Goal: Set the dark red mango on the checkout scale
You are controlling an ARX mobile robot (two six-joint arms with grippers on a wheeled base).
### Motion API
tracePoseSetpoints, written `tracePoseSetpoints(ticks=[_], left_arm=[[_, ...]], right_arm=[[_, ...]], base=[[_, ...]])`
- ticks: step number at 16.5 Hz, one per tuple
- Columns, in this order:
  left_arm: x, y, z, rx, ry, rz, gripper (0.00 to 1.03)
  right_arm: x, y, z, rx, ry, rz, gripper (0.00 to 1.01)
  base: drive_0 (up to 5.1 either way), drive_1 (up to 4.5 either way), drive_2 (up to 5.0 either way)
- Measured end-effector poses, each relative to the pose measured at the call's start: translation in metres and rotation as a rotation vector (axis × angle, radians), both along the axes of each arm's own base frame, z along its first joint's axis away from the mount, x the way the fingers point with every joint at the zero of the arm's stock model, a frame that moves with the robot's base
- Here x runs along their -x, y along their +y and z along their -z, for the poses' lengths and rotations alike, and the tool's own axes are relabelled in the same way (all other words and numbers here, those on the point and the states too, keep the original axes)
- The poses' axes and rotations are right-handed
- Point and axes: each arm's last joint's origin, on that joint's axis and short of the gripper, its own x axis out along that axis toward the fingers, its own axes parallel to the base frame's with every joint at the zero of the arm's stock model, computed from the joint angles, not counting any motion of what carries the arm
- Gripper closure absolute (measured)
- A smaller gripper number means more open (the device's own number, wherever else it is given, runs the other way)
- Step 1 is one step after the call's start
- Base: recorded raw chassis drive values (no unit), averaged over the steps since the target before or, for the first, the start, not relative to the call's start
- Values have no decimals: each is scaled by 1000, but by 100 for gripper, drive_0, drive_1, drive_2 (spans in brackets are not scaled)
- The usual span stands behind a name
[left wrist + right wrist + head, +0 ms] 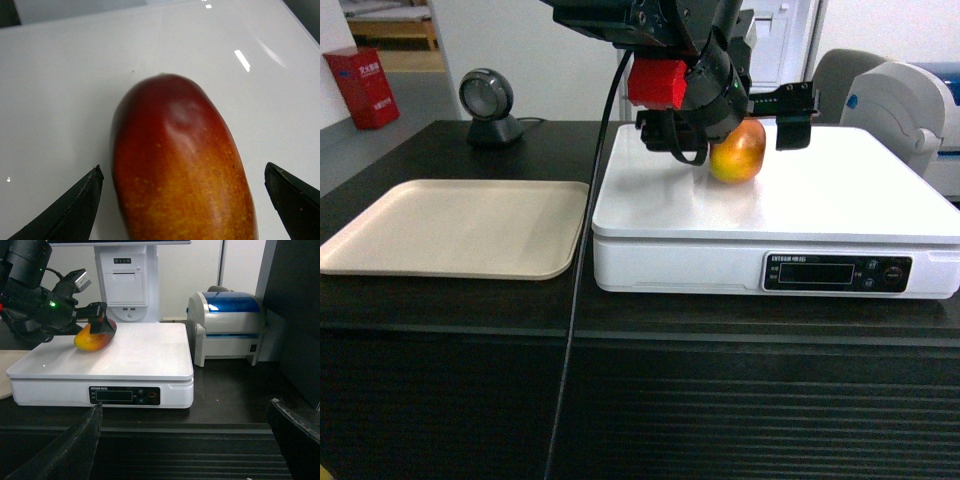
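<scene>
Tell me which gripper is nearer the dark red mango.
Left. The left gripper straddles the dark red mango on the scale, fingers open on either side. The right gripper hangs back in front of the checkout.

The dark red mango (pixel 182 165) lies on the scale (pixel 60 90) between the left gripper's (pixel 182 200) spread jaws. The scale sits on the checkout (pixel 450 310), right of a tray (pixel 450 228).
</scene>
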Motion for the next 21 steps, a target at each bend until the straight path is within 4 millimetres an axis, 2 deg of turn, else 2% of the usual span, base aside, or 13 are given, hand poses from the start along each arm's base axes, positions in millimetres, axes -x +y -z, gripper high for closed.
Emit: tracePoseSetpoints(ticks=[3, 6, 9, 12, 16, 19, 21], left_arm=[[6, 1, -11, -27, -82, 31, 5], [20, 3, -26, -74, -210, 119, 5], [37, 17, -42, -68, -341, 224, 5], [47, 66, -59, -60, -417, 210, 5], [57, 127, -73, -28, -407, 96, 5], [83, 195, -92, 51, -405, -154, 5], [100, 224, -99, 64, -414, -282, 5]], right_arm=[[0, 0, 0, 0, 0, 0, 3], [0, 0, 0, 0, 0, 0, 3], [0, 0, 0, 0, 0, 0, 3], [0, 0, 0, 0, 0, 0, 3], [0, 0, 0, 0, 0, 0, 3], [0, 0, 0, 0, 0, 0, 3], [0, 0, 0, 0, 0, 0, 3]], base=[[0, 0, 0], [0, 0, 0], [0, 0, 0], [0, 0, 0], [0, 0, 0], [0, 0, 0], [0, 0, 0]])
